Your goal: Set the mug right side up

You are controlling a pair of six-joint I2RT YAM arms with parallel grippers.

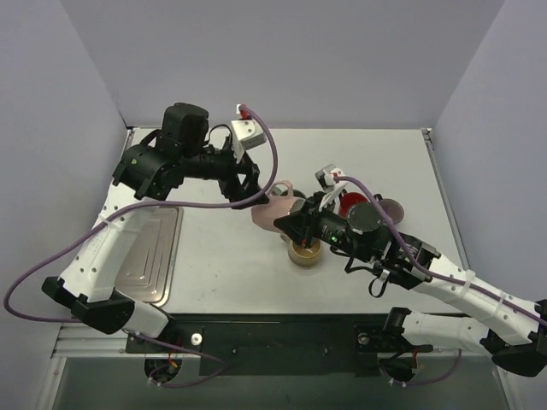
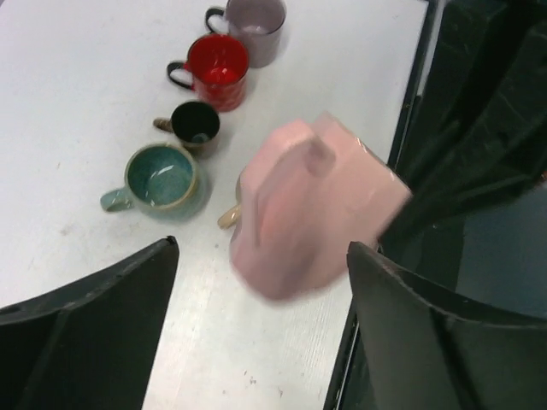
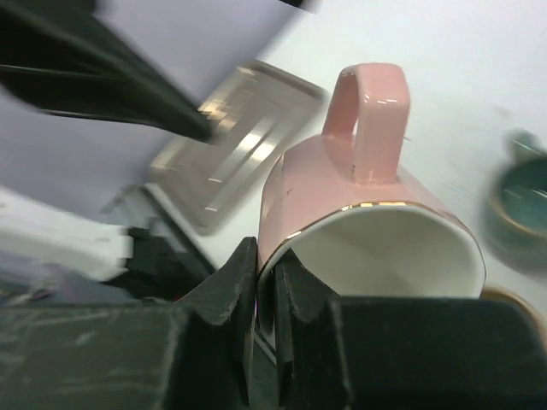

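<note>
- The pink mug (image 3: 367,196) hangs over the middle of the bench (image 1: 222,265), tipped sideways, apparently mid-turn.
- The right end effector (image 3: 267,266) pinches its rim; the left end effector (image 1: 250,182) gapes wide beside it.
- Next: roll the mouth upward, then lower it.

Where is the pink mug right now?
Top view: the pink mug is mid-table, rim pinched by the right gripper, left of the red mug.

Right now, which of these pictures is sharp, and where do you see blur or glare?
Top external: sharp and evenly lit, with only soft shadows. Left wrist: the pink mug is smeared and soft, while the red mug behind it is crisper. Right wrist: the pink mug's rim is clear, its handle shows small glints of glare, and the tray is streaked with blur.
</note>
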